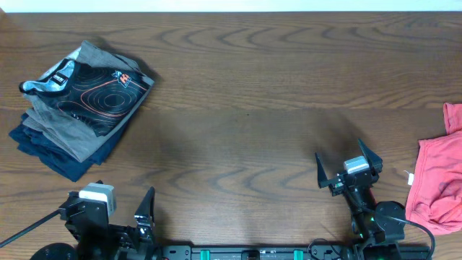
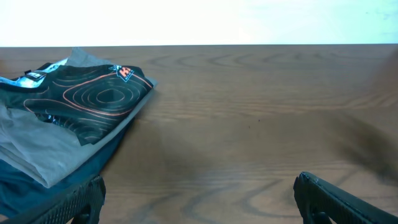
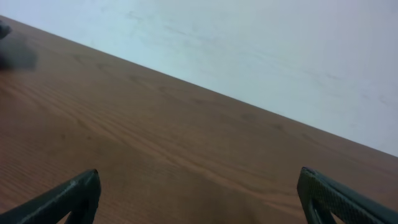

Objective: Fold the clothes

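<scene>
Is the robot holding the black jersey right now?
No, the black jersey lies on folded grey and navy clothes, while the left gripper and right gripper are open and empty.

Red shirt (image 1: pixel 437 186), folded trousers (image 1: pixel 58 139) (grey, navy)

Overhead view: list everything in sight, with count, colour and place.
jersey: 1, black with orange-white contour lines, folded on top of the stack, far left
folded garments: 2, grey over navy, under the jersey
red shirt: 1, red, crumpled at the right edge
table: 1, brown wood
left gripper: 1, black, near left edge, open, empty
right gripper: 1, black, near right, open, empty
</scene>
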Controlling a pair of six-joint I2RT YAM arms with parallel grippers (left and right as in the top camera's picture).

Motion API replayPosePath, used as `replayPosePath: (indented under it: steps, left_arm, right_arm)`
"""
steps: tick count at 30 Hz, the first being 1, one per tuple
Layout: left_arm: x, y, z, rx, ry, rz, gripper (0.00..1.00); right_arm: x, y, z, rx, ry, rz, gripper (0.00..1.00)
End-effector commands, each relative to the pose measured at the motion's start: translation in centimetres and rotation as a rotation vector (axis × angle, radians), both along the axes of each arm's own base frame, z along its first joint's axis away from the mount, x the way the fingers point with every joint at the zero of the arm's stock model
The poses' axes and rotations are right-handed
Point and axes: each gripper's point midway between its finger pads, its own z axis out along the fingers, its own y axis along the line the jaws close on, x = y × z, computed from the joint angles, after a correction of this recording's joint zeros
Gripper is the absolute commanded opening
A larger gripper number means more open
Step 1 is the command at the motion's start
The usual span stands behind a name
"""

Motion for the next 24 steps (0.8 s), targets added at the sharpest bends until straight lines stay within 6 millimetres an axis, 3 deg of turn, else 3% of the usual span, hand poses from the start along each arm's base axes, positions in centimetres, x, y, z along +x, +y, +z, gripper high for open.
replayPosePath:
  steps: [1,14,19,24]
  left_arm:
    - [0.0,0.2,0.0,0.020,-0.007,0.000,0.98]
    - [-0.3,0.4,-0.8,0.028,0.023,0.011,0.98]
    - [-0.5,2.2,-2.3,0.063,0.063,0.124,0.98]
    - [0.7,2.6,-5.7,0.115,0.048,0.145,0.98]
  right_arm:
    - [-0.1,0.4,0.0,-0.011,-0.006,0.021,0.99]
    - [-0.1,0.4,0.0,-0.010,-0.006,0.021,0.99]
    - [-0.1,0.4,0.0,-0.010,-0.006,0.021,0.99]
    - [-0.1,0.4,0.0,-0.010,-0.006,0.021,0.99]
